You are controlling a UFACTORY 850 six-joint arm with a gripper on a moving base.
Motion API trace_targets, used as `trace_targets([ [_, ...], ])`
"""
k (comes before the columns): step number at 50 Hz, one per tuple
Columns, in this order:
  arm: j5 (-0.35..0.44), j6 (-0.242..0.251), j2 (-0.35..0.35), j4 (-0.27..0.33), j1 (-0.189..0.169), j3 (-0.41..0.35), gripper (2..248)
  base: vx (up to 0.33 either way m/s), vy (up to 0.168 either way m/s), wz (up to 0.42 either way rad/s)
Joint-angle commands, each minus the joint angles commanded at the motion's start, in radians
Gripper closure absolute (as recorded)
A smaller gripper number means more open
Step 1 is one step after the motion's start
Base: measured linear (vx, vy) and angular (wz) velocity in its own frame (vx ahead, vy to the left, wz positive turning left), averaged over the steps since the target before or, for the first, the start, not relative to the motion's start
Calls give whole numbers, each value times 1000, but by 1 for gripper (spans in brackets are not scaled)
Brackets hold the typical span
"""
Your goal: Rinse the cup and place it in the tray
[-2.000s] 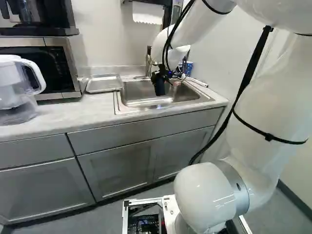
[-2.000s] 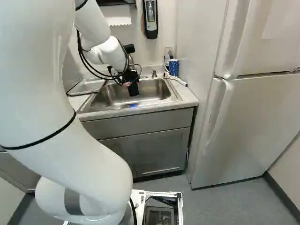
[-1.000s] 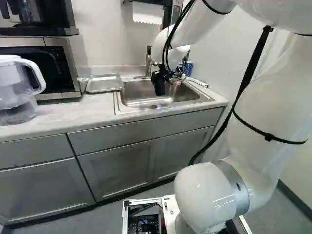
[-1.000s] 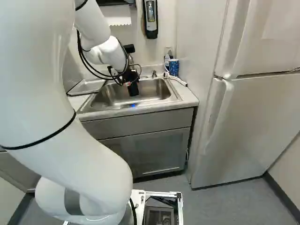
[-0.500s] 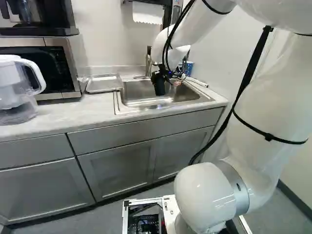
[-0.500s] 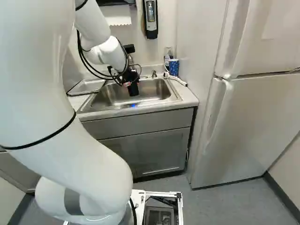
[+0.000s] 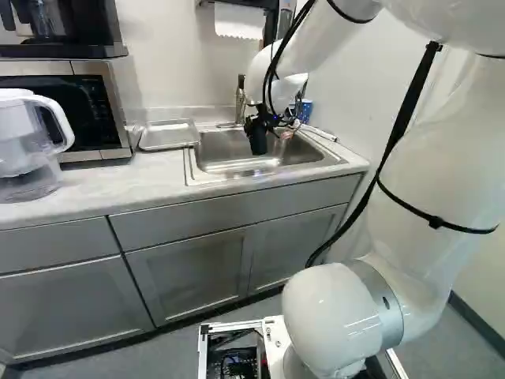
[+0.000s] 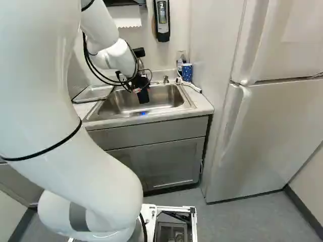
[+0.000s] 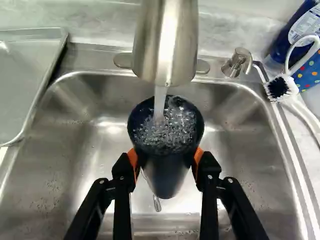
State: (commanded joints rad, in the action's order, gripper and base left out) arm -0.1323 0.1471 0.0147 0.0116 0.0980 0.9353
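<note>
While water (image 9: 159, 102) runs from the tap (image 9: 167, 45) at my twelve o'clock, my jaws pinch the cup (image 9: 166, 162) from both sides, mouth up, over the sink (image 9: 90, 150). Froth inside. Rinse under way, I judge; no telling how clean. Remaining: tip out the water, clear the spout, swing toward ten o'clock, set the cup in the tray (image 9: 35, 75) beside the sink. Placing not begun.

Pale wall (image 7: 170, 71)—grey cabinets (image 7: 189, 260), grey floor (image 8: 252, 217).
</note>
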Motion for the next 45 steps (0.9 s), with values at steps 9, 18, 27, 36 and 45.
trace_targets([
  [9,0,0,4,0,25,4,128,0,0,0],
  [18,0,0,11,0,53,11,128,0,0,0],
  [27,0,0,17,0,82,17,128,0,0,0],
  [36,0,0,23,0,111,23,128,0,0,0],
  [45,0,0,22,0,139,32,128,0,0,0],
])
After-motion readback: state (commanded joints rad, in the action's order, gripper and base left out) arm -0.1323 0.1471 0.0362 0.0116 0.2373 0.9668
